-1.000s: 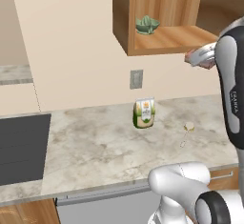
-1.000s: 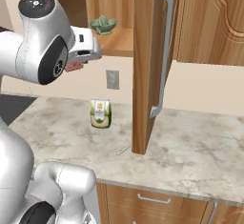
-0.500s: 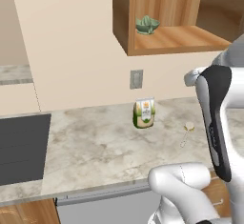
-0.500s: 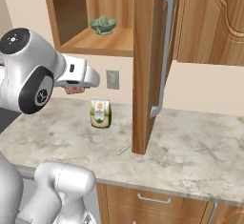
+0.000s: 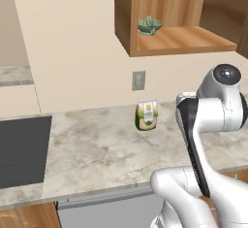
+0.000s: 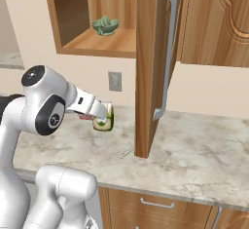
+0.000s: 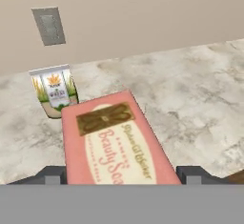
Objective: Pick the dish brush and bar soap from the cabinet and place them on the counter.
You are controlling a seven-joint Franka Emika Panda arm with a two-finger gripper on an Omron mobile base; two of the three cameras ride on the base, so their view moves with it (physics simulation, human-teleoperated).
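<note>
In the hand view my gripper [image 7: 121,174] is shut on the bar soap [image 7: 114,142], a pink block with a brown label that lies flat between the two fingertips [image 7: 52,175]. Below it is the marbled counter [image 7: 200,89]. From the right base view the gripper [image 6: 97,112] hangs low over the counter [image 6: 204,145], in front of the packet, with a red edge of the bar soap [image 6: 85,117] under it. The dish brush [image 6: 127,152], thin and pale, lies on the counter by the foot of the open cabinet door [image 6: 148,67]. The cabinet shelf [image 5: 169,40] is open above.
A green leafy item [image 5: 149,25] [image 6: 105,25] sits on the cabinet shelf. A green-and-orange packet [image 5: 147,115] [image 7: 53,90] stands by the wall under an outlet [image 5: 139,80]. The dark cooktop [image 5: 22,149] lies at the left. The open door juts out over the counter.
The arm has come down from cabinet shelf height to just over the counter, carrying the bar soap. The packet, the leafy item and the door have not moved.
</note>
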